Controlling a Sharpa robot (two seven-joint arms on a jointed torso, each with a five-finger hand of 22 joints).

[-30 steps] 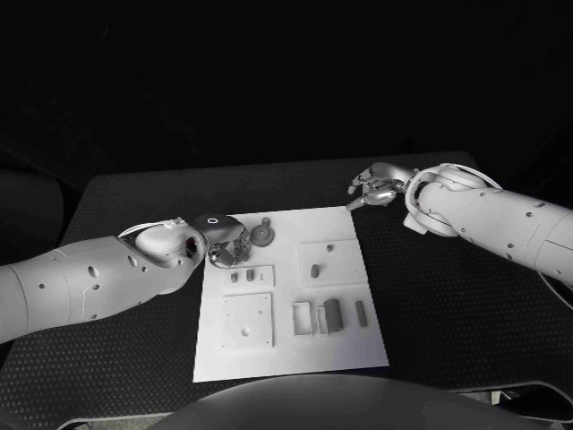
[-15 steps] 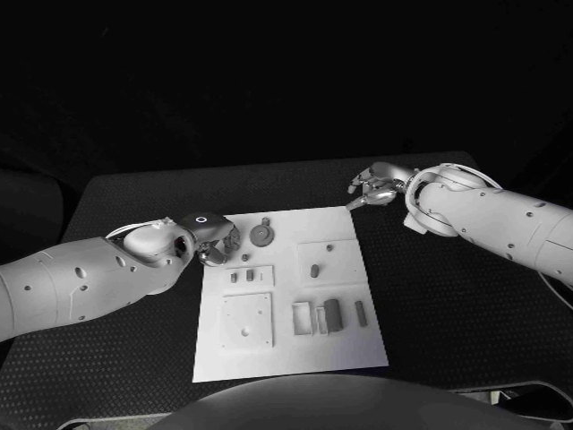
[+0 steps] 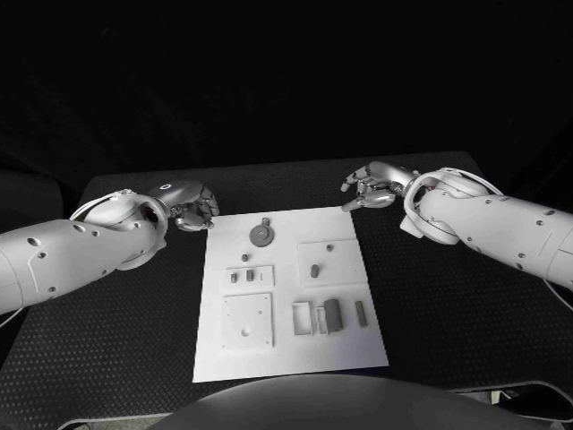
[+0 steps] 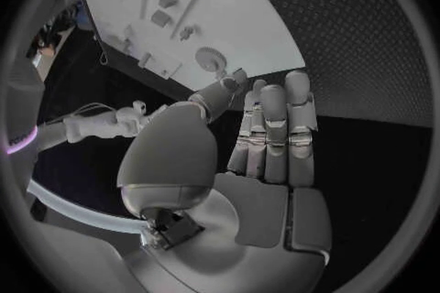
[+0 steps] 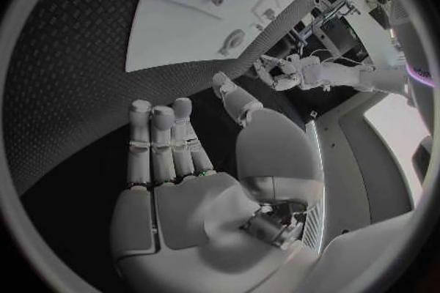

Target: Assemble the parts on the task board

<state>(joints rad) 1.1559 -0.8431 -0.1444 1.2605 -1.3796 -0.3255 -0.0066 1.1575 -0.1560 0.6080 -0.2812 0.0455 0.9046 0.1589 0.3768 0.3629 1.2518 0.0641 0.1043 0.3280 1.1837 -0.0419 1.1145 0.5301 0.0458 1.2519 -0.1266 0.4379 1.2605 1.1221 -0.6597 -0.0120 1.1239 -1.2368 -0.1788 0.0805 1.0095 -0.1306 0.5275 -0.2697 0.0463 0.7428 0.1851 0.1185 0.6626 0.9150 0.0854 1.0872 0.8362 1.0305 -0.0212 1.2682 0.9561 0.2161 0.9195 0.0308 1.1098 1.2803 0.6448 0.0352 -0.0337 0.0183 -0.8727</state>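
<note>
Head view of the black bench [image 3: 467, 296] with the white task board [image 3: 293, 349] lying lengthwise away from the robot, between the two arms. The left hand [image 3: 187, 208] hovers over bare bench just beside the board's far left corner; the right hand [image 3: 371, 186] hovers just off the far right corner. Neither touches the board or any part.

Nearest part — a round, disc-like piece [image 3: 260, 236] with a small tab on its far side, lying flat near the board's far edge, left of the board's midline. From the left hand it lies inward and slightly toward the robot; from the right hand it lies across most of the board's width, so the left hand is judged the nearer. The tab gives the piece a long axis roughly along the board's length.

Both wrist views show the palms bare: the left hand's fingers [image 4: 275, 133] lie curled and close side by side, thumb apart, holding nothing; the right hand's fingers [image 5: 163, 146] likewise, nothing between them.

Other parts — small pegs [image 3: 313, 269] at mid-board and upright rectangular blocks [image 3: 333, 313] nearer the robot — appear grey, flat-sided and small; a fingertip pinch seems the likely grasp
</note>
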